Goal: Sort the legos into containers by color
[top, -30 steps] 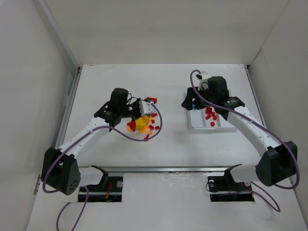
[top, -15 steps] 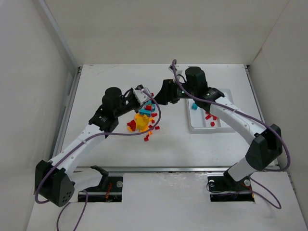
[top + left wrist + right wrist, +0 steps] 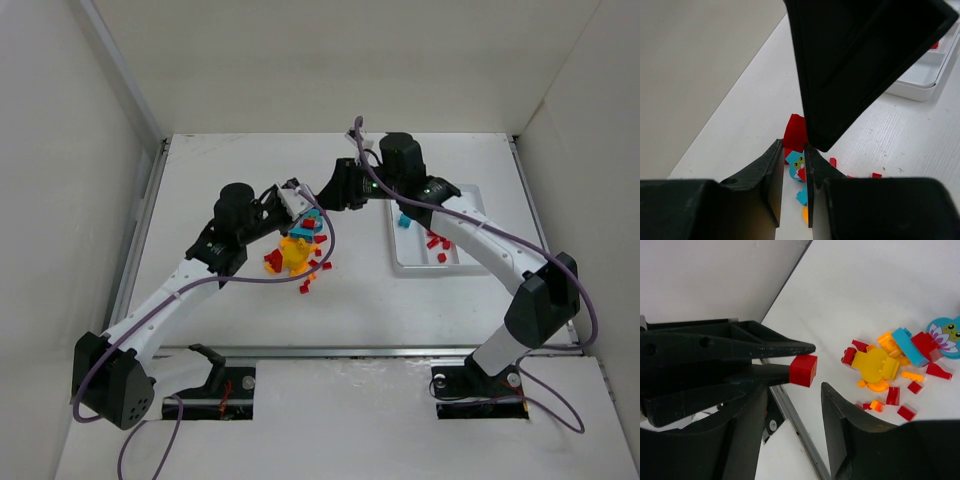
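1. Left gripper [image 3: 297, 201]: clenched on one red brick [image 3: 803, 370]. The brick was pinched at the very fingertips and held clear of the table, over the 12 o'clock edge of the heap.
2. Loose legos [image 3: 296, 254]: an unsorted heap of red, orange, yellow and teal pieces. It lay on the table at 6 o'clock from the two meeting grippers.
3. Right gripper [image 3: 333, 190]: just at 2 o'clock of the left gripper and grasping nothing. Its jaws were parted, one on each side of the red brick, and in the wrist view neither touched it.
4. Tray [image 3: 398, 258]: white, at 3 o'clock from the heap.
   - It held several red pieces [image 3: 436, 240].
   - One teal piece [image 3: 403, 220] lay at 10 o'clock of the reds.
   - The dividers were too faint to name compartments.
5. Step in hand, as judged: a mid-air handover of the red brick from left to right, bound for the reds in the tray.
6. Next move, as judged:
   - The right jaws needed to close squarely on the brick's exposed end.
   - The left needed to let go only once that grip was firm.
   - Little of the brick was held, so a skewed pinch could flick it away.
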You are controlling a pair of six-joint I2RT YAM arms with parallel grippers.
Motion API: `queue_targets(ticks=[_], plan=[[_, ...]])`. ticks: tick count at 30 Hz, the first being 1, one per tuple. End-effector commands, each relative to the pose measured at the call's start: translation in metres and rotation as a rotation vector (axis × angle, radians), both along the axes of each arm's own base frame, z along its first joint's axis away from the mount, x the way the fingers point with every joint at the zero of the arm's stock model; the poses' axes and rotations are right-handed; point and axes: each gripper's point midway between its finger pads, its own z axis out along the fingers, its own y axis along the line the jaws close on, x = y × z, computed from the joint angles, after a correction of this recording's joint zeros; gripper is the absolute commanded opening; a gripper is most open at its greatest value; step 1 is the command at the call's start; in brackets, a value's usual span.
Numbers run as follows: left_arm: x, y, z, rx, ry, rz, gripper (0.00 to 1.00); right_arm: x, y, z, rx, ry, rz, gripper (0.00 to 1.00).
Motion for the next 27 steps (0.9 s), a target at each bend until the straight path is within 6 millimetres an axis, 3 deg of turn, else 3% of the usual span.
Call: queue_targets(ticks=[1, 7, 13, 19, 22, 23, 24, 25, 27], plan=[[-0.002, -0.002, 0.010, -0.019, -0.043, -0.015, 0.00, 0.007, 0.012, 0.033, 0.069, -0.077, 0.009, 0.52], [-0.004, -0.001, 0.009, -0.019, -0.043, -0.015, 0.00, 0.010, 0.020, 0.020, 0.058, -0.034, 0.013, 0.49], [-0.006, -0.001, 0.010, -0.024, -0.051, -0.015, 0.00, 0.014, 0.022, 0.025, 0.066, -0.037, 0.002, 0.36], [-0.001, 0.001, 0.017, -0.035, -0.077, 0.005, 0.00, 0.014, 0.025, 0.022, 0.066, -0.027, 0.019, 0.08], [-0.001, 0.002, 0.012, -0.030, -0.070, 0.014, 0.00, 0.013, 0.025, 0.012, 0.052, -0.008, 0.019, 0.00], [-0.001, 0.002, 0.012, -0.035, -0.063, 0.016, 0.04, 0.011, 0.023, 0.012, 0.050, -0.017, 0.021, 0.00], [-0.001, 0.002, 0.012, -0.043, -0.053, 0.017, 0.17, 0.010, 0.021, 0.013, 0.049, -0.022, 0.011, 0.00], [-0.002, 0.002, 0.007, -0.038, -0.045, 0.017, 0.48, 0.012, 0.020, 0.009, 0.040, -0.018, -0.004, 0.00], [-0.003, 0.002, 0.000, -0.045, -0.035, 0.019, 0.76, 0.011, 0.010, 0.009, 0.037, -0.021, -0.027, 0.00]])
